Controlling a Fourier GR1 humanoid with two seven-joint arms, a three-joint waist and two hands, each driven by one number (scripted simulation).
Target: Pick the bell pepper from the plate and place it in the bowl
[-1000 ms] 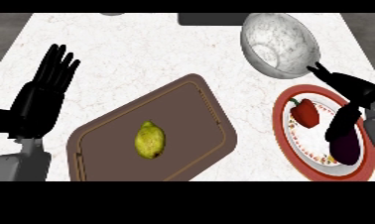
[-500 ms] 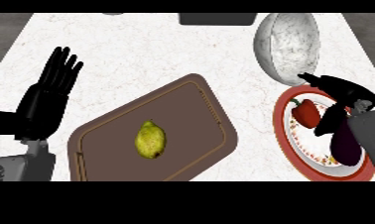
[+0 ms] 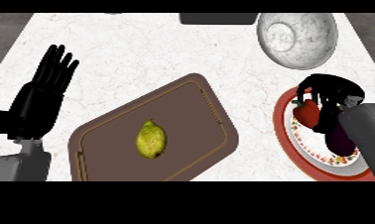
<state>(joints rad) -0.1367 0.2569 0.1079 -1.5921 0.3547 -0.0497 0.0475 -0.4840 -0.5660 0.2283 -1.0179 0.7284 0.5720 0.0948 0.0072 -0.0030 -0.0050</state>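
Note:
A red bell pepper point(image 3: 304, 114) lies on the left part of a red-rimmed plate point(image 3: 281, 121) at the right edge of the counter. My right hand point(image 3: 333, 91) comes down over the pepper from above. Its fingers curl over the pepper's upper left and its thumb sits at the pepper's right side. The pepper rests on the plate. A grey speckled bowl point(image 3: 296, 37) stands beyond the plate at the back right, apart from the hand. My left hand point(image 3: 42, 96) rests open at the left edge, fingers up.
A brown cutting board point(image 3: 198, 114) lies tilted in the middle with a yellow-green lemon point(image 3: 151, 139) on it. A dark purple object point(image 3: 341, 140) lies on the plate, partly under my right forearm. A dark box point(image 3: 218, 18) sits at the back edge.
My right hand has come down from beside the bowl onto the pepper and curled its fingers around it. The left hand has stayed still.

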